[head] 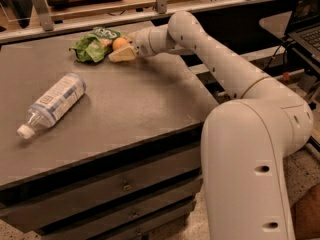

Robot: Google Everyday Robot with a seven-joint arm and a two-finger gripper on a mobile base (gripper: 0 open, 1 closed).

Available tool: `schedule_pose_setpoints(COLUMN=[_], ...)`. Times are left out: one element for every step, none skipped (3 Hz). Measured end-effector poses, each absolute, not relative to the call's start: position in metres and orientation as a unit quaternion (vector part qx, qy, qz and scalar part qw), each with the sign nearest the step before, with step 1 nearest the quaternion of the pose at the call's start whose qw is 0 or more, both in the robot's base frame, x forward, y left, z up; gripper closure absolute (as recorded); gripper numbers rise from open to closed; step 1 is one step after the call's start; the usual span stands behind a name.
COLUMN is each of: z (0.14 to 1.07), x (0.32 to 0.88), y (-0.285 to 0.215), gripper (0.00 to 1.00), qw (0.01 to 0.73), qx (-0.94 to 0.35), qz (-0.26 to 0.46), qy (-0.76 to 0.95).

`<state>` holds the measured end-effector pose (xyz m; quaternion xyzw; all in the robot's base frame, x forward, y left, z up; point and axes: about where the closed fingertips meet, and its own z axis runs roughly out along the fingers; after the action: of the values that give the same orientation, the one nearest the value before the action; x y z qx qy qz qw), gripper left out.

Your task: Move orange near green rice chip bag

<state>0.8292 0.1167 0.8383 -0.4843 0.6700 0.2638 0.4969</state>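
The gripper (123, 50) lies low over the far part of the table (140, 104), just right of the bag (91, 47), and its fingers are wide open at the orange (119, 43), which shows as a round spot above the pale lower finger (121, 55). The orange is right at the bag's right edge, touching it or nearly so; which of the two cannot be told. The bag is crumpled and lies flat near the table's back edge. Nothing lies between orange and bag. The only other thing on the top is a bottle (54, 103), lying on its side with its white cap toward the near left corner, well apart from the bag and the gripper and out of the way of both. The arm (220, 64) comes in from the right, crossing the table's right edge, and joins the bulky white body (250, 174) that stands beside the table in the foreground. Behind the table runs a rail (210, 4) with upright posts, close behind the bag. A laptop (306, 19) sits on a separate surface at the far right, well away from everything on the table. Under the top are drawers (125, 184), stacked. By count: one orange, one bag, one bottle, one gripper on one arm, one laptop, three drawer fronts, three rail posts in sight.
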Motion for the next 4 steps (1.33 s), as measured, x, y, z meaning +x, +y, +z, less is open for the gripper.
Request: schedule_pose_setpoints(z=[0.842,0.851,0.871,0.886], x=[0.821,0.814,0.799,0.784], y=[0.113,0.102,0.075,0.043], gripper=[0.00,0.00,0.00,0.00], qw=[0.499,0.508,0.527,0.538], qx=[-0.491,-0.491,-0.492,-0.486], qz=[0.266,0.266,0.257,0.240], qy=[0.663,0.656,0.644,0.645])
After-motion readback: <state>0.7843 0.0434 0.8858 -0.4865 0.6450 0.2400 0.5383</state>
